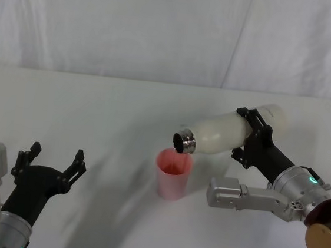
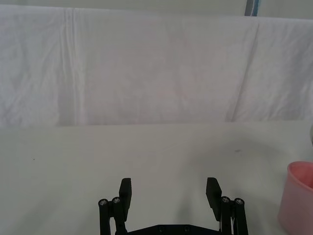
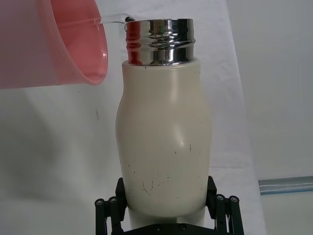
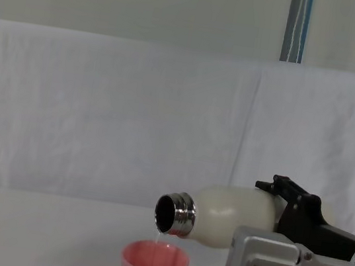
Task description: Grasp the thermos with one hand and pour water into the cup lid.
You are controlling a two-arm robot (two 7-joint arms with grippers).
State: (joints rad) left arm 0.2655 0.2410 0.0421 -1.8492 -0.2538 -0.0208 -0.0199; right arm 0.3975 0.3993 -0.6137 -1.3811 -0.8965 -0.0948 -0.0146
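Mid-pour. My right gripper (image 1: 253, 136) is clamped around the thermos (image 1: 230, 132) on its lower body, and I have it tipped nearly flat above the table (image 1: 119, 113), steel neck pointing to my left and slightly down. The mouth sits just above the cup lid (image 1: 173, 173), over its far rim. In the right wrist view a thin stream of water (image 3: 113, 18) leaves the lip of the neck and runs into the cup lid (image 3: 54, 44); in the chest view there's a thin thread of it between neck and cup. I judge the pour is underway, fill level hard to read from here.

Next move, as I see it: hold this tilt, keep the mouth centred over the cup, then roll the wrist back upright before it gets too full. The stream lands close to the rim, so any drift sends it onto the table.

Left gripper (image 1: 52, 159) is parked low at my left, fingers spread apart, holding nothing, well apart from the cup. Nothing else on the table near the cup; white cloth backdrop (image 1: 163, 29) behind. Path for righting the thermos looks free.
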